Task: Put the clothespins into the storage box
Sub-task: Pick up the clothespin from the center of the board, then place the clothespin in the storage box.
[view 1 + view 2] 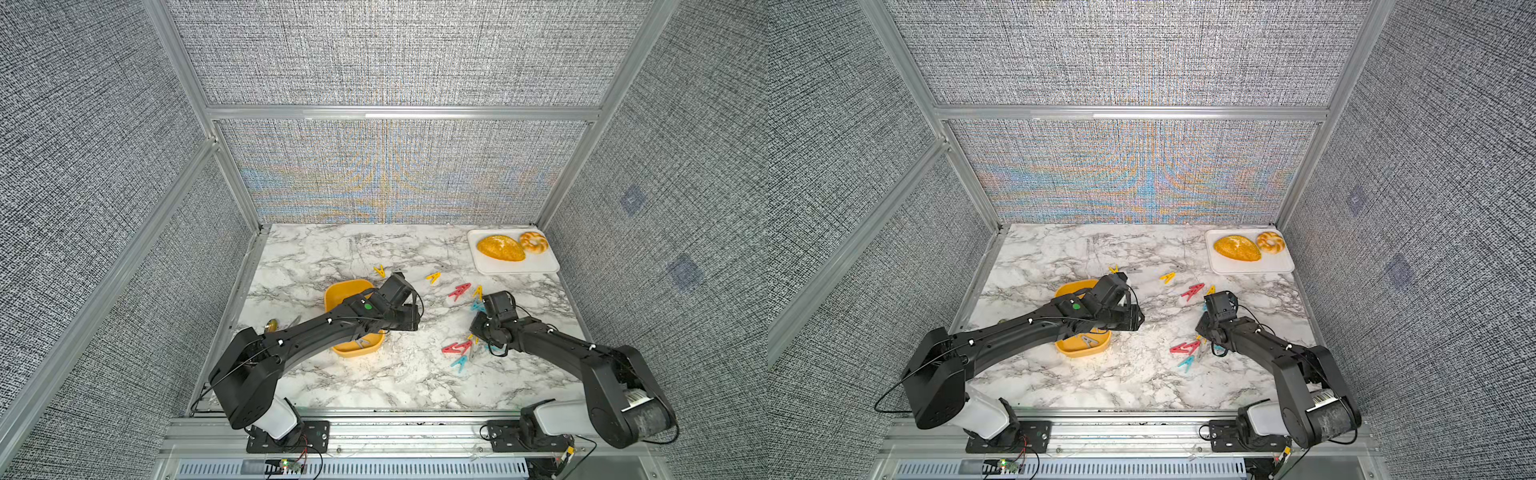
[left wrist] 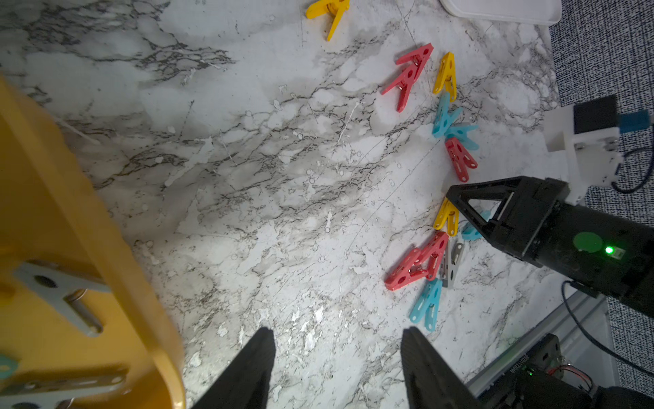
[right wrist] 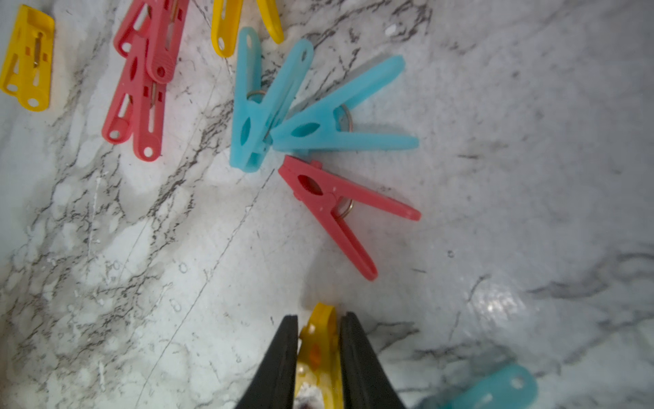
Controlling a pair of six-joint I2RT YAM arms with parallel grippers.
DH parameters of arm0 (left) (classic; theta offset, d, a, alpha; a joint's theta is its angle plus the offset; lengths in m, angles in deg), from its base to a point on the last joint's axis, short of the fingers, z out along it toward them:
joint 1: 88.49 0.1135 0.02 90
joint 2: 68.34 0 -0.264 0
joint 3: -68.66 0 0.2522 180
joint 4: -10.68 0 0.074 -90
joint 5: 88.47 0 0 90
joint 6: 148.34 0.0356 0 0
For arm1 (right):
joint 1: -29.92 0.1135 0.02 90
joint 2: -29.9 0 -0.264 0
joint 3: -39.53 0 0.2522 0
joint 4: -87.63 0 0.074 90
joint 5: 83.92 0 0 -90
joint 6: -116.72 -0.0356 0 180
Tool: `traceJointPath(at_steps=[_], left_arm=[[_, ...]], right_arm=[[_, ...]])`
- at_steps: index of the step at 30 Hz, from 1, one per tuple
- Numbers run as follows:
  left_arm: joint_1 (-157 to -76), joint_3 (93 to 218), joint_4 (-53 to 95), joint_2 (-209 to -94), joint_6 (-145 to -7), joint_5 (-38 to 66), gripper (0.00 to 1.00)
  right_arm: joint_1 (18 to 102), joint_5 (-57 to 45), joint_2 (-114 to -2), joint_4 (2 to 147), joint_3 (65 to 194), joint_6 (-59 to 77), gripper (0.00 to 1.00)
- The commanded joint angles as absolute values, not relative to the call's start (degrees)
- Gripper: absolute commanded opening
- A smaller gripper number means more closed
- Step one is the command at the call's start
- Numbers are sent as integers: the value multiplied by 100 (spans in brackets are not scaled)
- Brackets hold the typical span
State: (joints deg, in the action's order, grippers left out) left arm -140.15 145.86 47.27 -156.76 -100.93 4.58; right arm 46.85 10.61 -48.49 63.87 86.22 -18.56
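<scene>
The right hand is down at the desk, its two black fingers pressed against either side of a yellow pin; it grasps that pin, which seems to lie on the marble. In the left wrist view the same hand shows with its tips at the yellow pin, a blue pin partly hidden behind it.

The left hand hangs released, fingers apart with nothing between them, just beside the box and above bare marble. In both top views the left arm crosses over the box, hiding its middle.

Inside the box lie grey pins; a top view shows one near its front wall.

Loose pins lie on the desk between box and right arm. Beyond the right hand: a lone red pin, two blue pins touching each other, two red ones overlapping, and yellow ones. Nearer the front edge sits a cluster: two red pins overlapping, a grey one touching them, and a blue one just beside. One yellow pin lies just behind the box, another apart towards the tray.

A white tray with two bread pieces stands in the far right corner, well apart from the pins.
</scene>
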Motion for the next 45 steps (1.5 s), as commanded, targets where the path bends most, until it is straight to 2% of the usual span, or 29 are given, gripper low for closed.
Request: traceJointPath(at_steps=[1,9,16,25,28,32,35,39,41,45], left_arm=[[-14027,14527,4801,-15564,-10075,340,62],[-13698,14313,5118,-15041,-10110,130,63],[-12759,13593,5188,-14137,-10261,357,65],[-11764,12663,5674,-12609,-10395,80,71],[-11605,12522,5928,-12136,-10426,-31,72],[-11517,12418,6177,-11647,-10439,-170,74],[-11519,12400,6275,-11549,-10406,-123,74],[-11518,12414,6207,-11720,-10330,119,73],[-11520,12408,6003,-11873,-10197,433,72],[-11562,12484,5639,-12422,-10176,900,67]], right_arm=[[4710,1209,-4735,6346,8620,-1898,24],[4925,1214,-4436,6200,8917,-1865,20],[5946,1258,-4603,5981,10030,-2081,21],[7744,995,-6273,5975,12455,-2245,22],[8103,716,-6980,6019,13271,-2146,22],[8309,290,-7755,6045,14025,-1854,28],[8285,-14,-8006,6249,14116,-1592,36],[8248,25,-7711,6650,13665,-1263,52],[8202,209,-7371,6824,13272,-1142,54],[7904,873,-6674,6652,12567,-1037,53]])
